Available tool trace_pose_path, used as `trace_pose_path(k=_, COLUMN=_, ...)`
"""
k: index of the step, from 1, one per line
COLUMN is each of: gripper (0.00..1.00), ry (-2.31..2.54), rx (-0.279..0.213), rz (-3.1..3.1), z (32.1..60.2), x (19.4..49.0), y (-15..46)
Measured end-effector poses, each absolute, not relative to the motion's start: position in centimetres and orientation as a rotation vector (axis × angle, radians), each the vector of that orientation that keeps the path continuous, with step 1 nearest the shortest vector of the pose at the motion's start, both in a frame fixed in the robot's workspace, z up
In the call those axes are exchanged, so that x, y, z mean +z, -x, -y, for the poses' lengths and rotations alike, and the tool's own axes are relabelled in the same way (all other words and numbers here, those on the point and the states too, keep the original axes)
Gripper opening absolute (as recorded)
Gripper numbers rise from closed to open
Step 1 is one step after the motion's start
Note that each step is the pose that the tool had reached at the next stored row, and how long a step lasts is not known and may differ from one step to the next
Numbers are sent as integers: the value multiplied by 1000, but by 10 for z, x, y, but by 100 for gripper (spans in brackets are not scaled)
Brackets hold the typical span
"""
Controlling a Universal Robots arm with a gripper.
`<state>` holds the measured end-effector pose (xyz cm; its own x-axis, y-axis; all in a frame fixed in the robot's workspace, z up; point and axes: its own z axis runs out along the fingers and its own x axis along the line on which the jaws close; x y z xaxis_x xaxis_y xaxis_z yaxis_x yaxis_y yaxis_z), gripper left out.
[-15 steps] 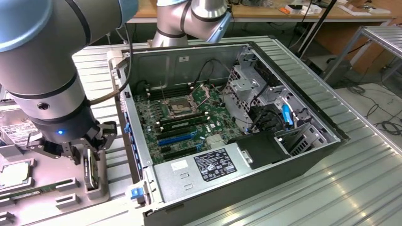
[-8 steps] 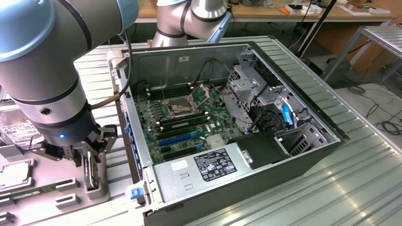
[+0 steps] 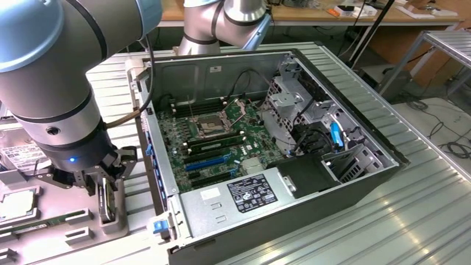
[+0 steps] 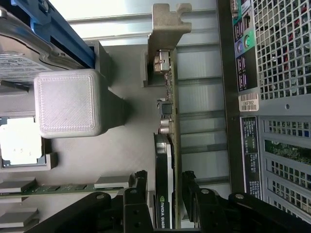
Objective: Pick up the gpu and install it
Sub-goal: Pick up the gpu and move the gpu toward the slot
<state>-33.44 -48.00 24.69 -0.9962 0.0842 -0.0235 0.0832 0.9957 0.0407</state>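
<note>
Closest in the exterior view, the arm [image 3: 52, 83] reaches down at the exterior view's left, and its tool [image 3: 101, 186] sits low over a grey holder tray [image 3: 110, 227] on the ribbed metal surface [image 3: 383, 221]. The gpu [image 3: 107, 205] stands on edge in a slot of that tray, a slim dark slab. In the wrist view the tool's fingers [image 4: 190, 187] stand apart, one on each side of the card. A thin strip of grey shows between one finger and the card's black shroud, while the other finger lies right against the board side. The card's silvery metal bracket [image 4: 167, 26] sticks out at the end away from the tool.

Beside the gpu in the same tray are a square grey block [image 4: 68, 102], a green memory stick [image 3: 41, 225], a processor chip [image 3: 15, 205] and a hard drive [image 3: 19, 157] with a white label.

Just past the tray, towards the exterior view's right, the computer case [image 3: 368, 138] lies open on its side. Its power supply [image 3: 243, 193] is at the near end. Behind that is the green motherboard [image 3: 176, 132], with blue expansion slots [image 3: 209, 162] and an open processor socket [image 3: 209, 124].
</note>
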Motion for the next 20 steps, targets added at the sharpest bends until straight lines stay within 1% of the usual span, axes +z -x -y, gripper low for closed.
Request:
trace_pose_path(k=5, gripper=41, ry=-130, rx=62, rz=-3113, z=480, x=247, y=334)
trace_pose_path(k=6, gripper=34, ry=-130, rx=62, rz=-3113, z=480, x=247, y=334)
trace_pose_path(k=10, gripper=32, ry=-130, rx=62, rz=-3113, z=480, x=247, y=334)
trace_pose_path(k=11, gripper=27, ry=-130, rx=62, rz=-3113, z=480, x=247, y=334)
trace_pose_path(k=20, gripper=27, ry=-131, rx=62, rz=-3113, z=480, x=247, y=334)
